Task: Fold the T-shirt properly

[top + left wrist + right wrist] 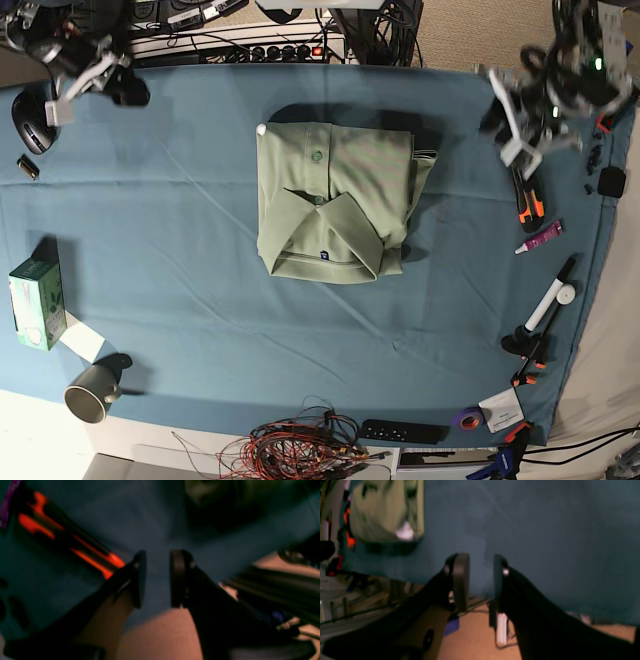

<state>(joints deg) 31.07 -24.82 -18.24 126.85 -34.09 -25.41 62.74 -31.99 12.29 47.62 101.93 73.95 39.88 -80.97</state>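
Right claw [481, 580] with dark jaws parted and nothing between them, hanging over the blue-teal cloth [545, 542] on the tabletop, blurred sage-green T-shirt [385, 512] far left, orange-brown floor [475, 640] below the cloth edge, cables at left

open cloth all round T-shirt [330, 200], pens and cutter [528, 203] crowding right edge
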